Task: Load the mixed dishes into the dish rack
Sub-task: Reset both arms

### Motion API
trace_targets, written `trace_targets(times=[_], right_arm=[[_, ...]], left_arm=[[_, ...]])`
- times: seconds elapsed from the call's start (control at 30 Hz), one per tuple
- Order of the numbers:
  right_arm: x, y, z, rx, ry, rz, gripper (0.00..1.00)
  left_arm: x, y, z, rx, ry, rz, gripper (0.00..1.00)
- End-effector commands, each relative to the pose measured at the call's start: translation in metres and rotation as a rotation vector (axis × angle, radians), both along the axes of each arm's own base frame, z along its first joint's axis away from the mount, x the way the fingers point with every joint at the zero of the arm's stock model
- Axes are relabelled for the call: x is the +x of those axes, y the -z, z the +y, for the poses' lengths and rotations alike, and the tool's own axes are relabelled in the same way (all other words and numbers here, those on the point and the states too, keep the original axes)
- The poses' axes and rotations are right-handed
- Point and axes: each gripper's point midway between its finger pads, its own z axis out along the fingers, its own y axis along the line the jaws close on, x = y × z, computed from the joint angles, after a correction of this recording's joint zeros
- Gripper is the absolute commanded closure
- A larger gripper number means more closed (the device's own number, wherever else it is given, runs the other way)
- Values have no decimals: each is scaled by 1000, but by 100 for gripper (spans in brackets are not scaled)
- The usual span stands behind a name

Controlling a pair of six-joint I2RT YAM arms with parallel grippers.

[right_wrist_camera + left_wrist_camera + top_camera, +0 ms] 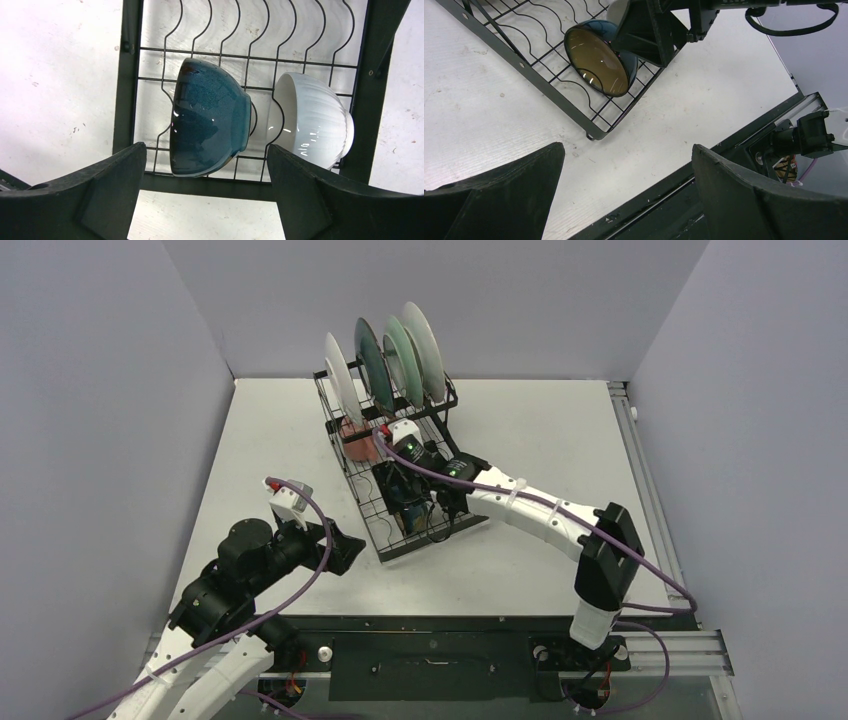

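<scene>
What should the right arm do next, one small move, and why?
Probably lift the right gripper straight back off the rack. It stands open and clear of the dark bowl, which rests on edge in the wires beside the white bowl. Nothing is held, so backing out straight should avoid knocking either bowl.
</scene>
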Motion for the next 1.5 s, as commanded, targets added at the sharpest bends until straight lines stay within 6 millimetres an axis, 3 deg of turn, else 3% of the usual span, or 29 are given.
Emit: trace_targets(times=[0.0,0.33,0.6,0.87,1.3,1.47], right_arm=[[1,-47,-3,71,28,-88,15],[-11,-88,-32,143,73,-175,15],[-26,-104,-69,173,122,-224,15],[-48,-106,-121,222,217,-277,14],[-81,-83,-205,267,415,-317,13],[-89,-75,-224,286,451,-334,13]], left_arm=[[7,-12,0,-20,-20,-48,4],[9,-10,0,-13,-25,-38,4],[10,-7,0,-7,-26,-23,4],[8,-11,4,-19,-40,-44,4],[8,-12,8,-25,-67,-50,4],[7,-12,8,-26,-65,-47,4]])
